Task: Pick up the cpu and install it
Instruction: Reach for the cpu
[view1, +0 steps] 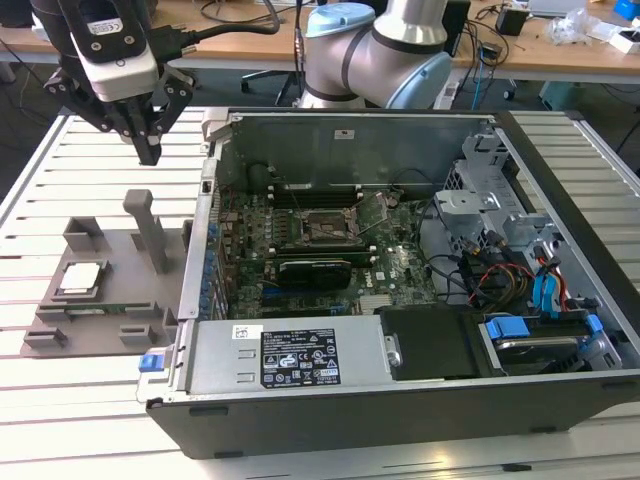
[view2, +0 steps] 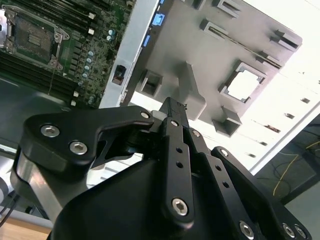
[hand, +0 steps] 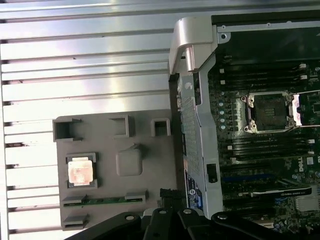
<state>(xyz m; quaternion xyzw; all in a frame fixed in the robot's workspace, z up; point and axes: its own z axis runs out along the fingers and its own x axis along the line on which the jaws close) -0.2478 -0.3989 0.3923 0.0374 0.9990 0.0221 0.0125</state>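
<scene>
Your gripper (view1: 149, 150) hung above the slatted table (view1: 60, 400), over the far edge of the grey fixture tray (view1: 110, 245), with its jaws drawn together at the tips and nothing between them. The second wrist view showed the same gripper (view2: 173, 104) closed and empty, its tip near the tray's upright post (view1: 150, 230).

In the exterior view the cpu (view1: 80, 278) lay flat in its square pocket on the tray, at about seven o'clock from the gripper and well apart from it. Both wrist views showed the cpu (view2: 245, 84) (hand: 81, 170) seated level, its silvery top plate facing up. The green memory stick (hand: 102, 200) lay in a slot just beside that pocket. The socket (view1: 325, 230) stood open on the board inside the computer case (view1: 300, 400), at about three o'clock from the cpu in the exterior view.

The step in hand was judged to be the approach to the cpu, with the pick not yet begun. To do it well, you would centre the tool over the pocket before descending. You would also part the jaws enough to clear the plate and align them with two opposite edges of the chip. The pocket walls and the post left little side room. A straight vertical descent therefore looked safer than a slanted one.
</scene>
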